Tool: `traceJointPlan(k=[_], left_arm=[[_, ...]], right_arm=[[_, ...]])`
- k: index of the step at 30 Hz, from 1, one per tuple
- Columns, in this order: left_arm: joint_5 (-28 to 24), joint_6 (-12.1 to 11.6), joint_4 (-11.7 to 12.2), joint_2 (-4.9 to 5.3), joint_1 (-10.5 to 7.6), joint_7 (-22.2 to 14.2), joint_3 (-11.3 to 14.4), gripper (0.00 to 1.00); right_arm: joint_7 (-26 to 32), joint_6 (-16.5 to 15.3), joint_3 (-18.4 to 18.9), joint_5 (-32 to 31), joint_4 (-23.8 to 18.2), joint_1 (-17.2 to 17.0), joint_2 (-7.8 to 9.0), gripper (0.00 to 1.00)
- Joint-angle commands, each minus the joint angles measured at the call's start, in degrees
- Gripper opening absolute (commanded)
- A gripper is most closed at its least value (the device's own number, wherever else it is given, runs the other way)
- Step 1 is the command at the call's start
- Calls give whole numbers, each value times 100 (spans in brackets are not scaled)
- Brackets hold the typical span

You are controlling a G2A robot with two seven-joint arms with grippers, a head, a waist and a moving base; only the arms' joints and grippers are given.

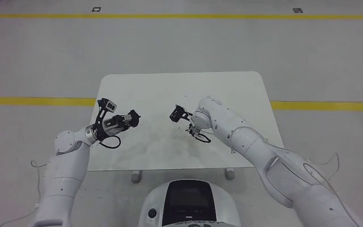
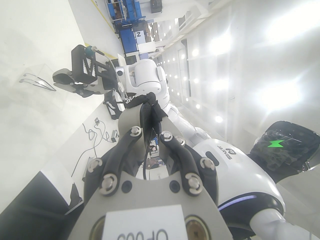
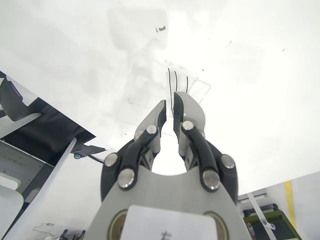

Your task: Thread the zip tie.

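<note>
Left end effector (image 2: 149, 113) clenches a black zip tie (image 2: 151, 100) lengthwise between its fingers. The right end effector (image 3: 170, 100), slightly parted, hovers over parallel ties (image 3: 176, 78) on the white worktop (image 1: 170, 91).

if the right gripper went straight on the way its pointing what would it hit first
Most likely the thin black zip ties lying on the clear tray on the table. The right gripper points down at them, jaws slightly apart, with one tie in line with the gap. How far off they are is unclear.
</note>
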Motion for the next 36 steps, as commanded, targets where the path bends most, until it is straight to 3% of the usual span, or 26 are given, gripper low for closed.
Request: traceJointPlan(k=[1, 17, 24, 33, 36], left_arm=[[0, 0, 0, 0, 0, 0, 0, 0], [0, 0, 0, 0, 0, 0, 0, 0], [0, 0, 0, 0, 0, 0, 0, 0], [0, 0, 0, 0, 0, 0, 0, 0], [0, 0, 0, 0, 0, 0, 0, 0]], right_arm=[[-38, -11, -18, 2, 120, -6, -38, 7], [-499, -13, -239, -167, 999, 37, -466, 7], [-650, 41, -302, -267, 1352, 97, -658, 20], [-724, -61, -301, -258, 1760, 162, -853, 17], [-713, -99, -293, -238, 1893, 185, -916, 12]])
